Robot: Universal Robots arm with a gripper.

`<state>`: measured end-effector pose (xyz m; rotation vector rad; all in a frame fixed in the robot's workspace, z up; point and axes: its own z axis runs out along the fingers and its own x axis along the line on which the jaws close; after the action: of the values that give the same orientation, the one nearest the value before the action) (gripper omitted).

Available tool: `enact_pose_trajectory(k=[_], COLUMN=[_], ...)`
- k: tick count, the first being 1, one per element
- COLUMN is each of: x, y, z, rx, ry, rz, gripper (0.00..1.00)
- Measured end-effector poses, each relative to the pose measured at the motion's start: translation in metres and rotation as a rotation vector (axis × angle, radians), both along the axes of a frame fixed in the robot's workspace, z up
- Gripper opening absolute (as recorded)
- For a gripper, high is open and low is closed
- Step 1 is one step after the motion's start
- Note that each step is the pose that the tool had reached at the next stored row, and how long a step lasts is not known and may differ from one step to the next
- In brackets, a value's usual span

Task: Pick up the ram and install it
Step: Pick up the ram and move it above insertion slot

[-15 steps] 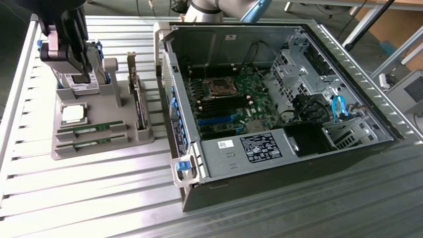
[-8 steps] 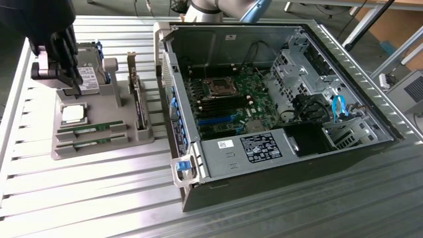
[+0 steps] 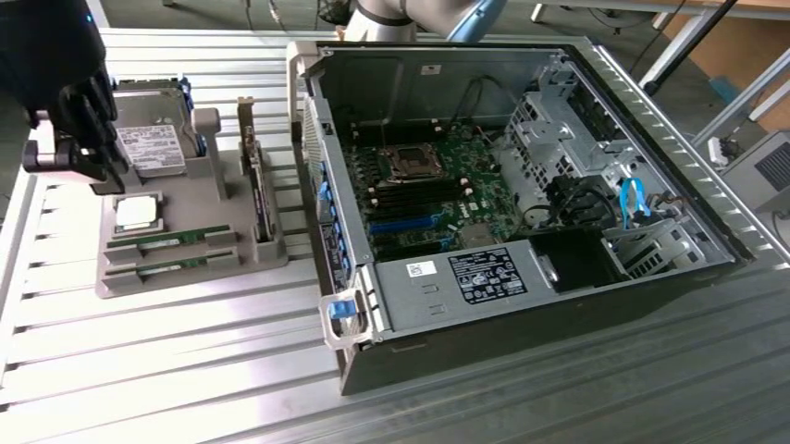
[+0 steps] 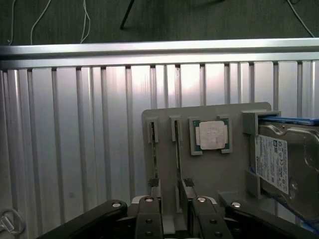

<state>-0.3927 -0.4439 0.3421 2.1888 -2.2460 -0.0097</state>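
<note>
The arm (image 3: 408,13) reaches across to the exterior view's left, wrist turned down — its black pincer (image 3: 74,148) hangs with both fingers (image 4: 148,214) only a little apart.

Open computer case (image 3: 413,79), hard drive (image 3: 154,139), processor (image 4: 213,134)

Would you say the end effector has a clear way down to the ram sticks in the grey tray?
Probably yes. The open end effector hangs above the grey tray, and nothing covers the two ram sticks; the processor and hard drive sit apart in their own recesses.
</note>
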Motion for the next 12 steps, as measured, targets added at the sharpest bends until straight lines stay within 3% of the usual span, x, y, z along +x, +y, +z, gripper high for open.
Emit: enact_pose_trajectory(k=[5, 8, 10, 12], x=[0.0, 0.0, 0.003, 0.009], y=[-0.0016, -0.0065, -0.0104, -0.0108], z=[-0.0052, -0.0124, -0.0173, -0.0211], rx=[-0.0002, -0.0005, -0.0051, -0.0103], ry=[0.0002, 0.0001, 0.0005, 0.0002], rz=[0.001, 0.004, 0.005, 0.006], gripper=[0.3, 0.3, 0.3, 0.3])
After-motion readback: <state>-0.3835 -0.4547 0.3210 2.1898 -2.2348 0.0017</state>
